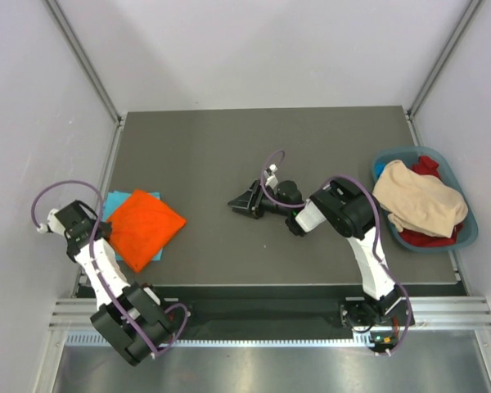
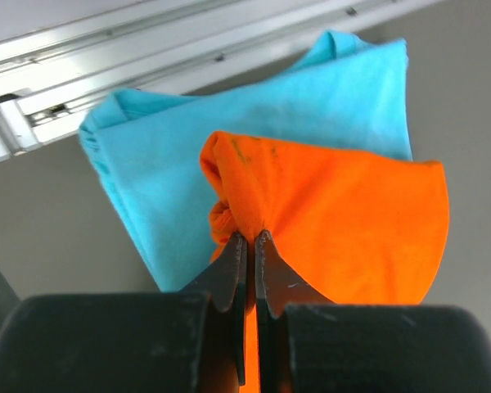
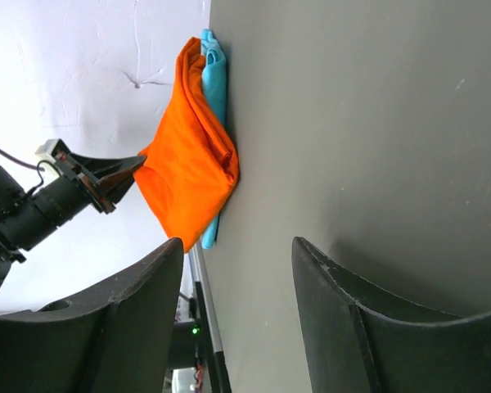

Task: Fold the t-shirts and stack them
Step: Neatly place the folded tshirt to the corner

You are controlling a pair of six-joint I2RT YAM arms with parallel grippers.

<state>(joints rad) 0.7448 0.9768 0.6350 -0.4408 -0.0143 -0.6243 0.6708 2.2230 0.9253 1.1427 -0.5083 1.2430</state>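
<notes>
Orange t-shirt [image 2: 352, 221] is pinched at a bunched edge by the left gripper [image 2: 250, 244], which is clenched on the cloth. It is laid over the turquoise t-shirt [image 2: 229, 106] near the left edge of the table [image 1: 229, 139]. Both are judged soft, light and limp, so hems or corners are preferred for holding. The right gripper [image 3: 237, 246] is partly open and carries nothing.

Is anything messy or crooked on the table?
Yes. The orange shirt lies crooked on the turquoise shirt, so their edges do not line up. Its corner is bunched up where the left gripper pinches it.
</notes>
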